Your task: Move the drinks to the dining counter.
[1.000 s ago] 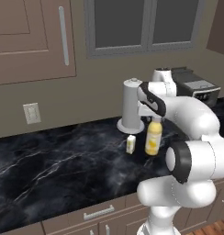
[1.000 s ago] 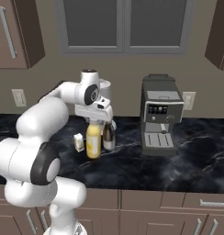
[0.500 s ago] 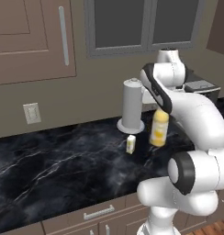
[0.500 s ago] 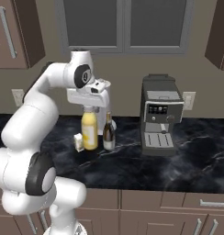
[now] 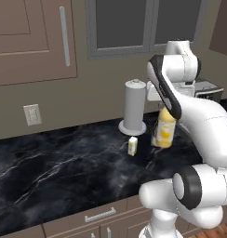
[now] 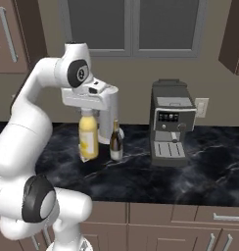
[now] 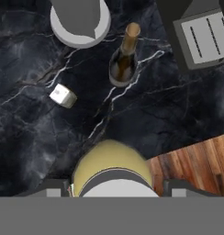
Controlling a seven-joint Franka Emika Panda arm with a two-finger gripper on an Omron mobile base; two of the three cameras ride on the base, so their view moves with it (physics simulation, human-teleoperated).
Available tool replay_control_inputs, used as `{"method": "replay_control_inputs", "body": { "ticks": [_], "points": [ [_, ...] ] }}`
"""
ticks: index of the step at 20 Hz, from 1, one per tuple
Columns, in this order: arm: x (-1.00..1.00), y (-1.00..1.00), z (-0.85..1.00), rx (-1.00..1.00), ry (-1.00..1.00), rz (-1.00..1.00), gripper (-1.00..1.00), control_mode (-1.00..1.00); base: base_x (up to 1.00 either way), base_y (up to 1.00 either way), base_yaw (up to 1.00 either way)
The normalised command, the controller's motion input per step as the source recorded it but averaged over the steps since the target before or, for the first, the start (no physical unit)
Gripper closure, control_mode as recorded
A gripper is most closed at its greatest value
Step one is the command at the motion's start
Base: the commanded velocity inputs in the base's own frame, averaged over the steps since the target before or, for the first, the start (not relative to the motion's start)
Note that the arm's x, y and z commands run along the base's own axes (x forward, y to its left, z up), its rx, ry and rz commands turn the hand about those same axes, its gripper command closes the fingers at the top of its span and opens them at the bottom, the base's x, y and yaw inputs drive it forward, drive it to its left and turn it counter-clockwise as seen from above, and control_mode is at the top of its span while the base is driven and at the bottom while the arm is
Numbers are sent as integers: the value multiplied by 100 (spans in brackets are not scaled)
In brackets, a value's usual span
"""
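Black marble with white veins forms the glossy desk (image 5: 55, 172). The robot's fingers (image 6: 88, 111) are clamped around the pale cap of a rounded yellow juice bottle (image 6: 88, 139), holding it lifted above the desk. Just beside it stands a slim dark wine bottle (image 6: 116, 142). A small boxy carton (image 5: 132, 146) sits near a tall grey paper-towel cylinder (image 5: 135, 105).

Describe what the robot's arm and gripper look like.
The arm is glossy white with rounded, bulbous segments and dark grey round joint caps. The hand is a white boxy block; the gripper has two small dark finger tips. No cables are visible.
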Motion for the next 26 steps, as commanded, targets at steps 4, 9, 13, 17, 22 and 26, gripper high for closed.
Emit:
{"method": "replay_control_inputs", "body": {
  "ticks": [4, 9, 13, 17, 22, 26],
  "points": [
    [-22, 23, 7, -6, -24, 0, 100, -100, 0, 0, 0],
    [13, 12, -1, -5, -21, 0, 100, -100, 0, 0, 0],
    [24, 0, -6, 0, -5, 0, 100, -100, 0, 0, 0],
    [-26, -9, 22, 4, 0, -3, 100, 100, -15, -5, -2],
    [0, 0, 0, 0, 0, 0, 100, 100, -39, -33, -18],
    [0, 0, 0, 0, 0, 0, 100, 100, -17, -32, -74]
  ]
}}
